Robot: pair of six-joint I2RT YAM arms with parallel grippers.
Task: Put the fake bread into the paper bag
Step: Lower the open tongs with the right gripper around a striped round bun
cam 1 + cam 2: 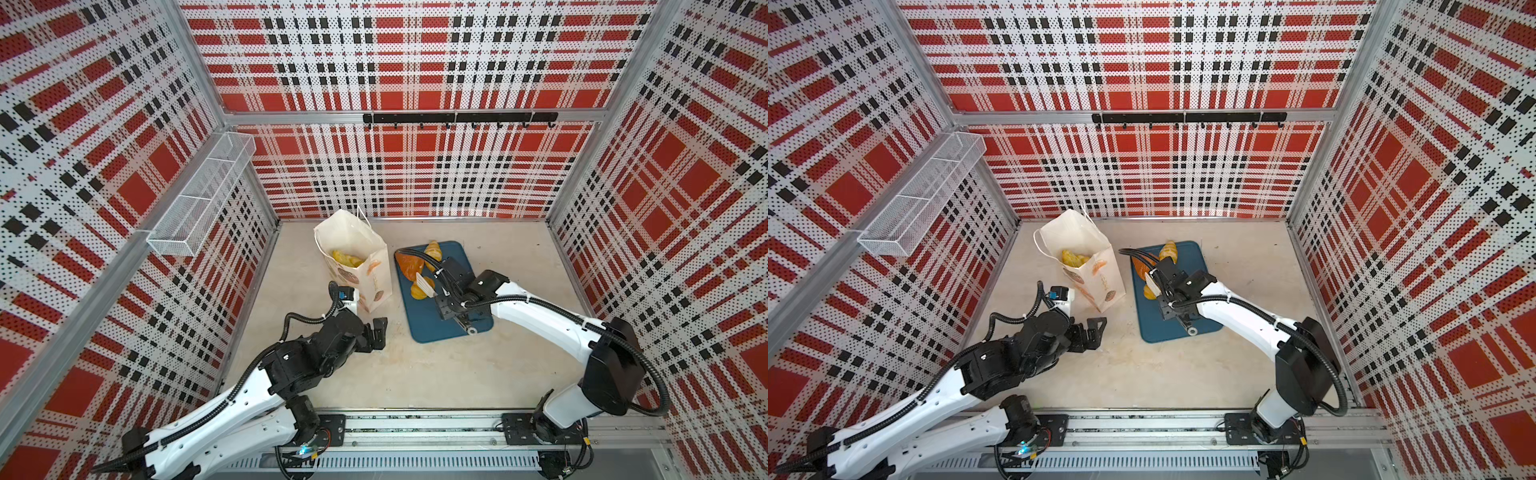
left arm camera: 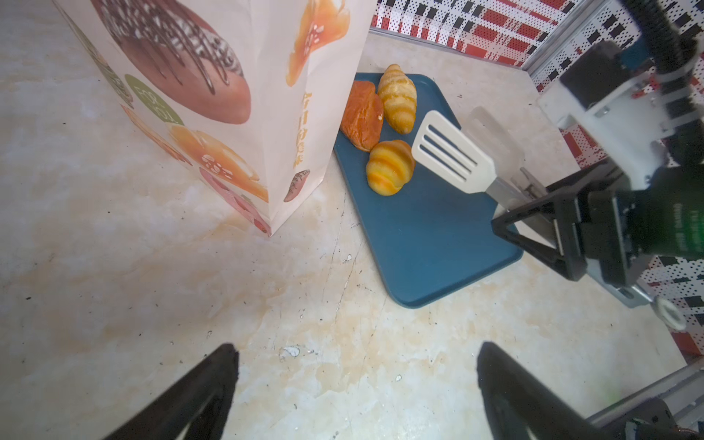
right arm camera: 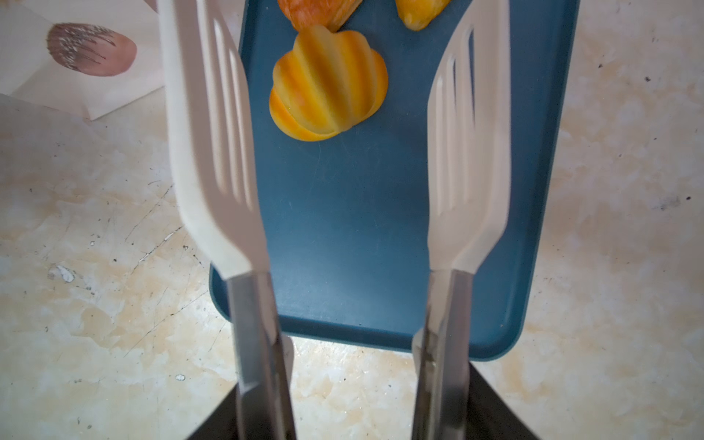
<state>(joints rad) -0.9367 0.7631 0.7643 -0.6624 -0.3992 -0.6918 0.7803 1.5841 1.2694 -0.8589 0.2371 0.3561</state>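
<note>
1. Taking 12 o'clock as the back wall, the paper bag [image 1: 376, 278] stands upright on the table, left of centre. Its mouth is open, and yellow pastries [image 1: 347, 258] lie inside.
2. The blue tray [image 1: 428, 324] lies at the bag's 3 o'clock, just beside it.
3. Three pieces of fake bread sit on the tray. A striped croissant [image 2: 398, 99] is at its 12 o'clock end, and a darker orange-brown piece [image 2: 362, 114] is at about 10 o'clock, touching the croissant. A round ridged bun [image 2: 389, 167] is at 9 o'clock.
4. The right gripper [image 1: 448, 302] is over the tray, clenched on the metal arms of white slotted tongs [image 2: 451, 152].
5. The tong blades are spread apart, and one is just beside the bun. I cannot tell whether it touches.
6. The left gripper [image 2: 356, 358] is at the bag's 6 o'clock, high over bare table, jaws spread wide and grasping nothing.
</note>
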